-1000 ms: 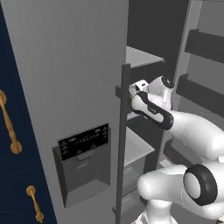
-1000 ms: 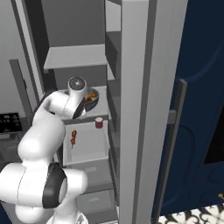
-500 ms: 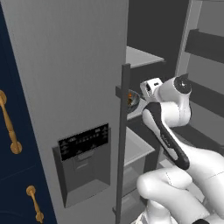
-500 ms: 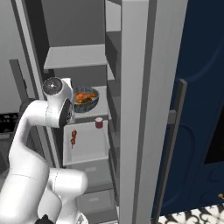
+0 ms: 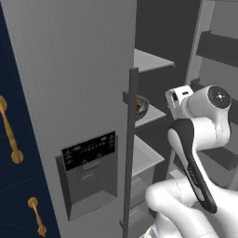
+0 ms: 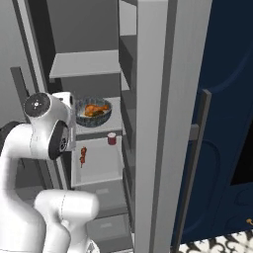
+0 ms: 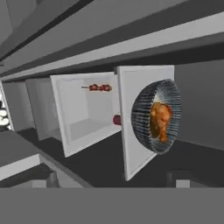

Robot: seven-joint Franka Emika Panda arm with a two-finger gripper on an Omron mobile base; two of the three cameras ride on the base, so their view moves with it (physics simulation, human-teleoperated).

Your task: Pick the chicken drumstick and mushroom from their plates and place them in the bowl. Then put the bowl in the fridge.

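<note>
Round speckled bowl (image 7: 155,116) — glossy orange drumstick (image 7: 160,120) inside — on flat grey fridge shelf (image 6: 97,127); hand's spread indiscernible.

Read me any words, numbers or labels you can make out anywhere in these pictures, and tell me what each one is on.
No text can be read.
Dispenser panel on the fridge door: rows of pale marks on a black strip, too small and blurred to read.
Bowl, small red cup: no labels visible.
</note>
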